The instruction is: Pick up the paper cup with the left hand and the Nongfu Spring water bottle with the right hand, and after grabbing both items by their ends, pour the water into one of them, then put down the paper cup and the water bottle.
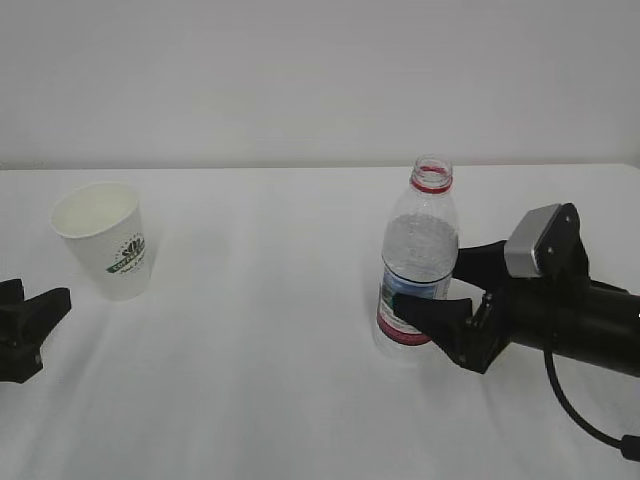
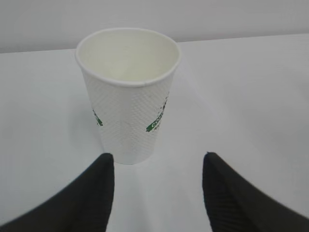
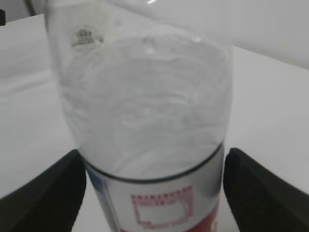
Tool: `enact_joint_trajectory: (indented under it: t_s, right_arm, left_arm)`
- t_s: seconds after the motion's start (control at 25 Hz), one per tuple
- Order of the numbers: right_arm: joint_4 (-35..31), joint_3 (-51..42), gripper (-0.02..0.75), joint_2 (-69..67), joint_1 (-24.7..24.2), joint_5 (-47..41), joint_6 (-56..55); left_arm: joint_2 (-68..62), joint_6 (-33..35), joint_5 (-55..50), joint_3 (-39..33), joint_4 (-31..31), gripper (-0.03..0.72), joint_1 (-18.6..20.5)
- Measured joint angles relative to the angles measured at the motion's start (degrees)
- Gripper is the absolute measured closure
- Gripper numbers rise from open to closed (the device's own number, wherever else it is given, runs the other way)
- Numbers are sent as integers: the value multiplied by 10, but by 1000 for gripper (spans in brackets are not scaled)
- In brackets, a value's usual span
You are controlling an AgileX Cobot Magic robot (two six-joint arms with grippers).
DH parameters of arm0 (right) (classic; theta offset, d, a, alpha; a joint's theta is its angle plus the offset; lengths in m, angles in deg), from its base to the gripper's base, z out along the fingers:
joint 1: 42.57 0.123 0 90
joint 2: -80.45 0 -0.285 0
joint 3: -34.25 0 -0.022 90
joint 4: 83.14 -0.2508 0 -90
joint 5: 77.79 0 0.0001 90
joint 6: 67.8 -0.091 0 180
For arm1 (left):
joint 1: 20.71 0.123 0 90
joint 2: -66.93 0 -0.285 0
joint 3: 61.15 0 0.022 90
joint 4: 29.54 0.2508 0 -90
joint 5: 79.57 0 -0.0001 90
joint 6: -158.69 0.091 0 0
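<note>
My right pincer (image 1: pixel 430 290) stands wide apart, its black prongs flanking the label of the clear ribbed plastic water bottle (image 1: pixel 417 262) without pressing, so the bottle stands upright on its own on the white table (image 1: pixel 260 340). My left pincer (image 2: pixel 157 166) is also apart and empty, with the small white paper cup (image 2: pixel 128 94) standing just ahead at twelve o'clock, out of its reach. In my judgement, both stand free because I've gripped neither.

Bare table (image 1: pixel 260 330) lay open between cup (image 1: pixel 104 238) and bottle (image 1: pixel 417 265); the bottle filled the right gripper's (image 1: pixel 428 290) spread jaws.
</note>
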Motion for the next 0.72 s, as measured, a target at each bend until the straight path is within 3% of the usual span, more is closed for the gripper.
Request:
enact_joint_trajectory:
  t_s: [0.72]
  right_arm:
    - [1, 35, 63, -26, 6, 1, -15]
  left_arm:
    - [0, 0, 0, 0, 0, 257, 0]
